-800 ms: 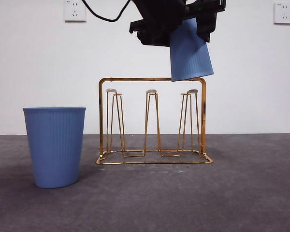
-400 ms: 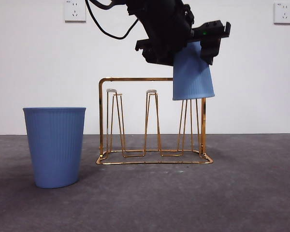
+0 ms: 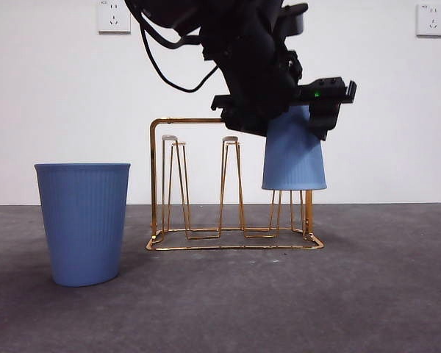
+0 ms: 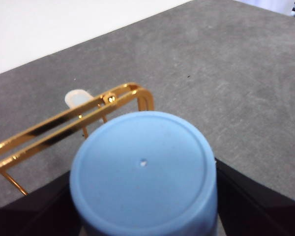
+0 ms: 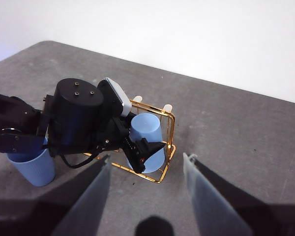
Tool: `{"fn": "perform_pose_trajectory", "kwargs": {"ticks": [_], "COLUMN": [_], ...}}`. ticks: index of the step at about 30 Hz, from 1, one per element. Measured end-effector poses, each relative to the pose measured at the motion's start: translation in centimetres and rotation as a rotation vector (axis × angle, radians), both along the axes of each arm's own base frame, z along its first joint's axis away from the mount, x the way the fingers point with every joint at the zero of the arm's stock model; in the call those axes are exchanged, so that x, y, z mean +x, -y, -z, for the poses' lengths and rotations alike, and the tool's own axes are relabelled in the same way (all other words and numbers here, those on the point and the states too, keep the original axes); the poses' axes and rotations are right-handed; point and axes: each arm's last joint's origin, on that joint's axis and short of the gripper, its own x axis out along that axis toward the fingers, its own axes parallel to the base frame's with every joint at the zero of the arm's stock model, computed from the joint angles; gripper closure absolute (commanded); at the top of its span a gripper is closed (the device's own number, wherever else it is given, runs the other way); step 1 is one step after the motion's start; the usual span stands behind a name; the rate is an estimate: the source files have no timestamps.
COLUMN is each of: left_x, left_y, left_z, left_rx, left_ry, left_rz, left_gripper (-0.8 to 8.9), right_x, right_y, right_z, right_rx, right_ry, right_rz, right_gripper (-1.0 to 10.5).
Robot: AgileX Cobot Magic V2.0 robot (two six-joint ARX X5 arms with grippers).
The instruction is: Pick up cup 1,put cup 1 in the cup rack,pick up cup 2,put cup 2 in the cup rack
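The rack [image 3: 235, 220] is shiny gold wire: a flat base frame on the grey table, a rectangular arch handle over it, and narrow upright prongs with white tips. One ribbed blue cup [image 3: 294, 158] hangs upside down over the prong at one end of the rack, mouth downward, flat bottom up, the prong legs showing beneath its rim. The second blue cup [image 3: 83, 223], ribbed the same, stands upright on the table, beside the rack's other end and clear of it.
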Motion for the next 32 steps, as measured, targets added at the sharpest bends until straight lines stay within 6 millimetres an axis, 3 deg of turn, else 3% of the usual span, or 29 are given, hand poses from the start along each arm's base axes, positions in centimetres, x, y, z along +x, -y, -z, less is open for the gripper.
{"fn": "perform_pose_trajectory", "kwargs": {"ticks": [10, 24, 29, 32], "left_x": [0.2, 0.2, 0.3, 0.3], "left_y": [0.3, 0.6, 0.5, 0.6], "left_z": [1.7, 2.2, 2.2, 2.2], "left_rx": [0.032, 0.020, 0.019, 0.024], "left_ry": [-0.040, -0.064, -0.075, -0.080], "left_rz": [-0.013, -0.002, 0.008, 0.010], "left_gripper": [8.22, 7.95, 5.25, 4.93], "right_x": [0.0, -0.1, -0.1, -0.1], "right_y": [0.0, 0.1, 0.1, 0.1], "right_z": [0.0, 0.2, 0.2, 0.2], "right_rx": [-0.001, -0.018, -0.019, -0.019], "right_ry": [-0.001, -0.017, -0.018, -0.018], "right_rz": [0.000, 0.000, 0.000, 0.000], "right_gripper": [6.9, 7.0, 7.0, 7.0]}}
